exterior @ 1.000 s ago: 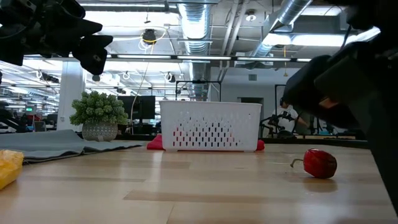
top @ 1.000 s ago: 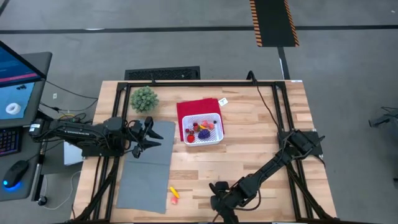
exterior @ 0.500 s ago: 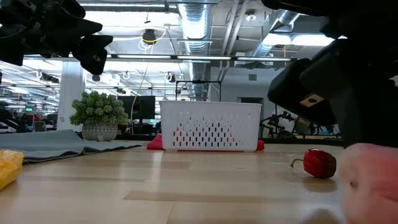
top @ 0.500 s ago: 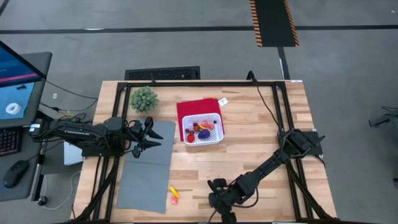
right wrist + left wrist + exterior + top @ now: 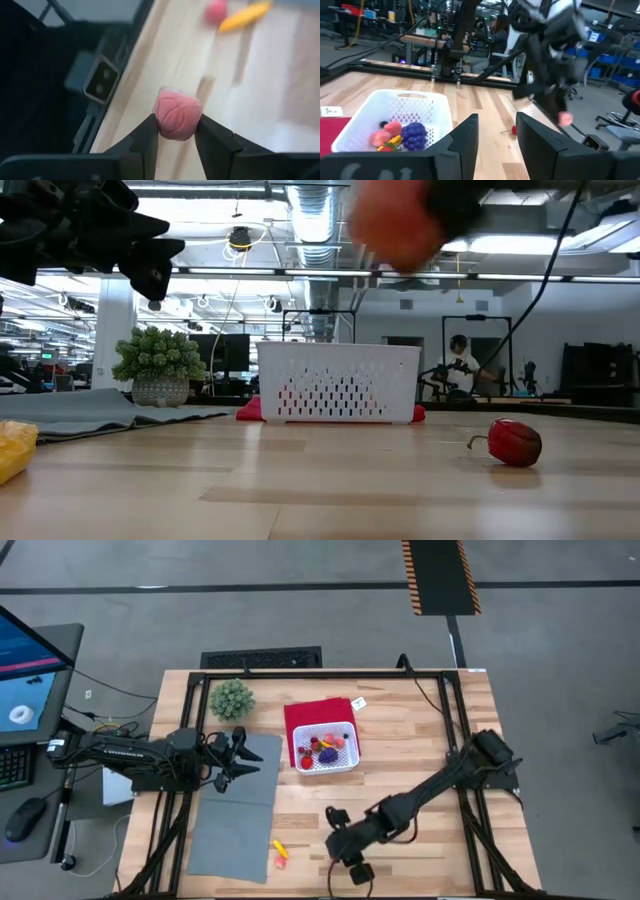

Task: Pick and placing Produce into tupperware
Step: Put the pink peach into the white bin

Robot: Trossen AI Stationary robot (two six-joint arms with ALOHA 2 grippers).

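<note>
Since a second ago the right gripper (image 5: 337, 842) has risen from the near edge of the table (image 5: 400, 755) and swung a little toward the left arm's side. Its fingers (image 5: 150, 135) are closed on a small pink fruit (image 5: 177, 115); in the low view this fruit shows only as a reddish blur high above the basket (image 5: 337, 384). The fruit sits between the tips, pinched at its middle — probably so that it can fall free when the fingers open.

The white basket (image 5: 326, 749) stands on a red cloth (image 5: 300, 718) toward the far side of the table, well apart from the loaded gripper. It holds several pieces already: a purple one (image 5: 413, 136), pink ones and something yellow. My judgement is that the arm lifts first so that the fruit can pass over the basket's latticed wall without touching it.

Other pieces are not yet collected. A red pepper (image 5: 514, 442) lies on the bare wood near the right arm, and a yellow piece with a small pink one (image 5: 281, 851) lies at the near edge of the grey mat (image 5: 236, 815).

The left gripper (image 5: 242, 753) hangs over the mat beside the basket, with its fingers (image 5: 462, 142) a bit apart and nothing between them — it only waits. A green bushy plant (image 5: 232, 698) stands at the far corner, out of the way.
</note>
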